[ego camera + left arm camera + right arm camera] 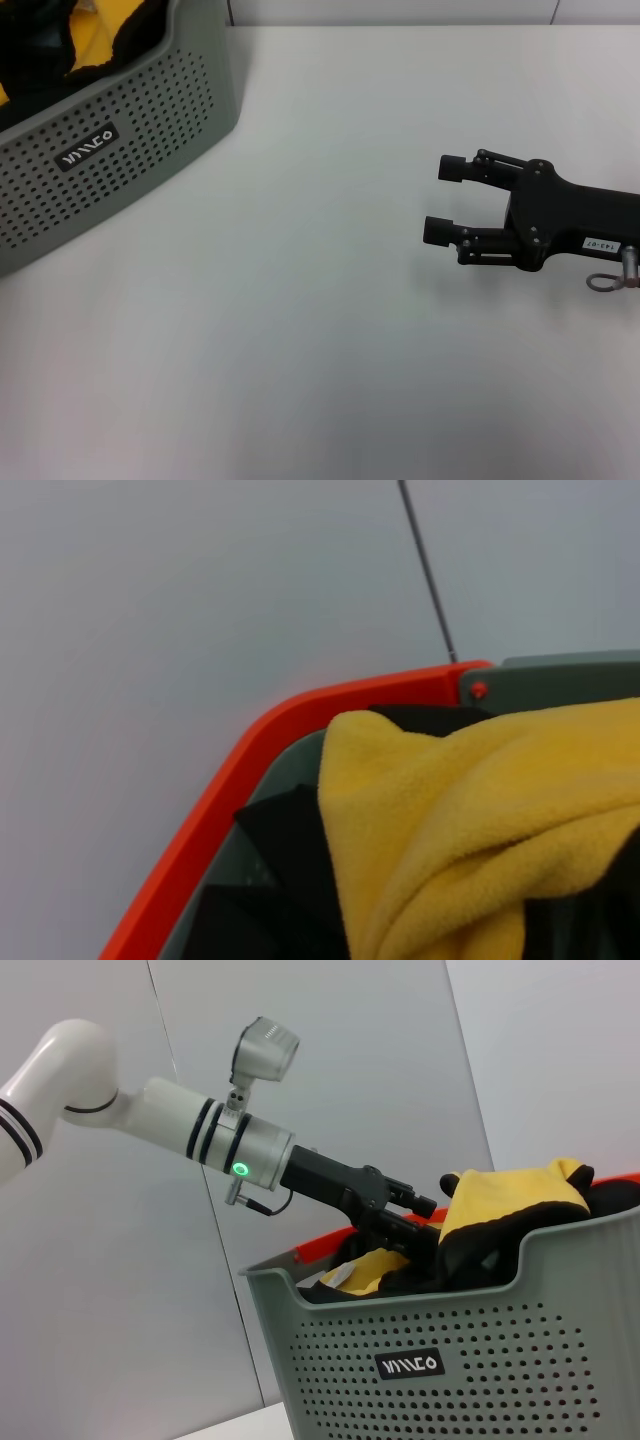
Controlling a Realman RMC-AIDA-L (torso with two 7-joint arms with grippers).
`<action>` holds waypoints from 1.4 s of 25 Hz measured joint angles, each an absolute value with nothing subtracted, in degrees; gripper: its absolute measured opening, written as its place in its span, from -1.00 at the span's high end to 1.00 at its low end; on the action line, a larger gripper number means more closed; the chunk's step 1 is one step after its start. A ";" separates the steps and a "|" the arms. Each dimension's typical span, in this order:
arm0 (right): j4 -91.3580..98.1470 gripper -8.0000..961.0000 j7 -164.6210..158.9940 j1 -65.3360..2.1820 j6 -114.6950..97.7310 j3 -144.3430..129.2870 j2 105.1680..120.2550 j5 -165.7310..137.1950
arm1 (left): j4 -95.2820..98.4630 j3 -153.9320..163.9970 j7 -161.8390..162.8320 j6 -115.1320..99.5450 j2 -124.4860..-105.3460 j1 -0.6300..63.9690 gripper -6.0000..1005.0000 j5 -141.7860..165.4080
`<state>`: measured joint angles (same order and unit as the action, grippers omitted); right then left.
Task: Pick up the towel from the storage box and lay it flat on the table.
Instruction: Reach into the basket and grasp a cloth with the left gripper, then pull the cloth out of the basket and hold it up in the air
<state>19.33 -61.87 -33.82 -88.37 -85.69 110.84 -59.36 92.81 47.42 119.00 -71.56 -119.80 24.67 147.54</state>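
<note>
Two arms in play, I start at the left. The storage box (110, 150) sits at the far left of the table (320, 330), grey perforated wall facing me, small black label (87, 146) with white lettering on it. An orange rim piece (250, 770) shows along its far edge in the left wrist view. The towel (95, 35) is bunched inside the box, yellow side and dark side mixed, black piping visible, part of it humped above the rim. I see the left gripper (415, 1230) only in the right wrist view: it reaches down over the box's back rim and its tip is in among the towel folds. Its fingers are parted, though the folds partly hide them. The lower right of the left wrist view is filled with yellow fleece, close up, just inside the orange corner. Moving right, bare white tabletop through the middle. At the right side the right gripper (440, 200) hovers low over the table, well apart from the box, pointing toward it, jaws spread wide, nothing between them.
</note>
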 joint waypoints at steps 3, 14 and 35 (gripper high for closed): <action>19.32 -0.81 -61.84 -33.79 -88.37 -85.69 110.83 -59.31 | 92.10 48.60 119.50 -69.81 -119.81 24.69 -0.35 148.81; 19.22 -0.81 -61.26 -33.74 -88.40 -85.69 110.82 -59.24 | 91.36 52.39 122.88 -65.15 -119.84 24.23 -0.31 153.65; 19.26 -0.81 -61.06 -32.89 -88.65 -84.39 110.89 -59.27 | 92.40 51.74 122.16 -66.22 -119.56 23.36 0.56 147.08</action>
<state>19.26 -61.06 -32.89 -88.65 -84.39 110.89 -59.27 92.40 51.74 122.16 -66.22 -119.56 23.36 147.08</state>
